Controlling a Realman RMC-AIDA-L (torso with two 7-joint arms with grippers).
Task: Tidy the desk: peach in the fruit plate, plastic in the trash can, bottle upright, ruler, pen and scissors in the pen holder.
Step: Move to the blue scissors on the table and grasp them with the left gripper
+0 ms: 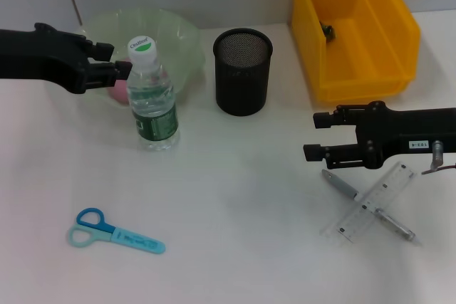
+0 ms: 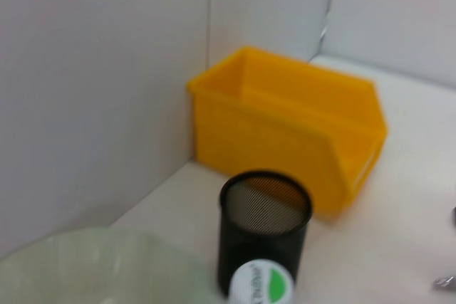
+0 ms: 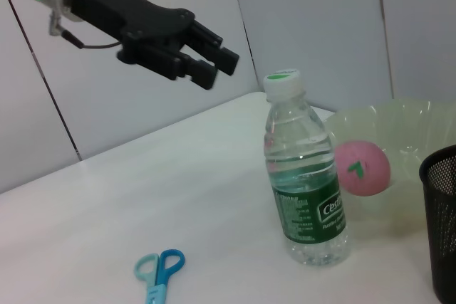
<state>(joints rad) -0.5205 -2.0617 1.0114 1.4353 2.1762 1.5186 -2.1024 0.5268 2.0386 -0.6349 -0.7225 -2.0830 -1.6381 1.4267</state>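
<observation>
From the head view, the water bottle stood upright on the white desk, just in front of the pale green fruit plate, where the pink peach lay partly hidden behind it. The left gripper hung level with the bottle's cap, its fingers slightly parted and holding nothing, their tips just beside the cap. The black mesh pen holder sat between the plate and the yellow bin, which held a small dark scrap. The right gripper hovered with its jaws spread wide and empty, just above the pen and the clear ruler, which lay crossed on the desk. The blue scissors lay well apart, near the front left. In the left wrist view, the bottle cap showed in front of the pen holder, with the yellow bin behind and the plate rim near. In the right wrist view, the left gripper hung near the bottle, not touching it; the peach rested in the plate and the scissors lay on the desk
</observation>
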